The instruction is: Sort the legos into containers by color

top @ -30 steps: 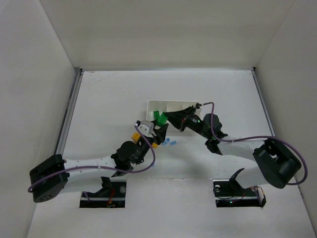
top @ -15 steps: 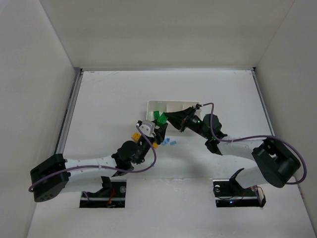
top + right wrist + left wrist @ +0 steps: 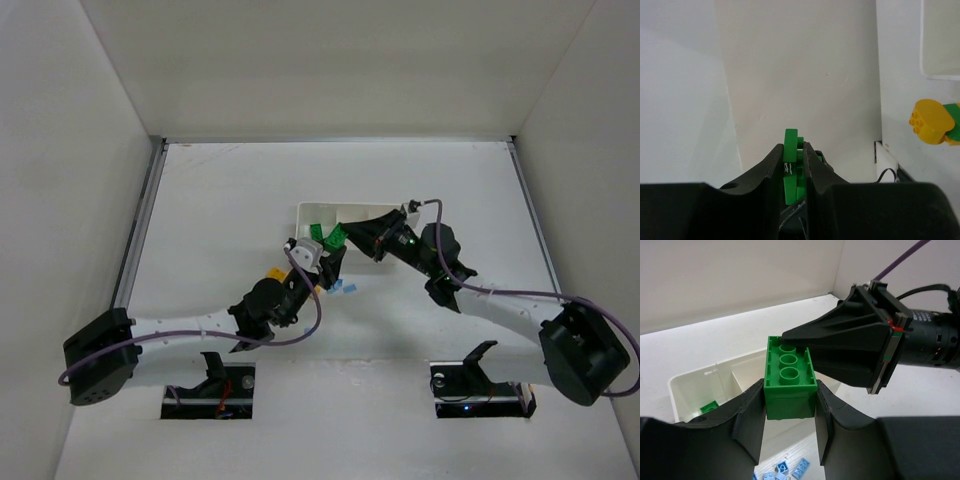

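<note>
Left pincer [image 3: 790, 412] has narrowed onto the green brick [image 3: 789, 375] — now clamped, aloft at the near edge of the tray [image 3: 677, 390]. Right pincer [image 3: 795, 152], shut, pinches the brick's far end. Both arms have shifted trayward — separation or deposit appears next.

Both arms met at mid-table, each gripper pinched on something green.
The left arm [image 3: 190, 325] lay low, stretched from its base up and to the right. The left gripper [image 3: 789, 386] pointed forward, both fingers [image 3: 752, 410] clamped against the sides of a green brick [image 3: 789, 407]. The right arm [image 3: 500, 300] reached in from the right, bent at the elbow, its wrist turned toward the left one. The right gripper [image 3: 794, 147] was drawn almost together, squeezing a thin green piece [image 3: 790, 170] edge-on. In the left wrist view its tips touched the brick's far end.
</note>
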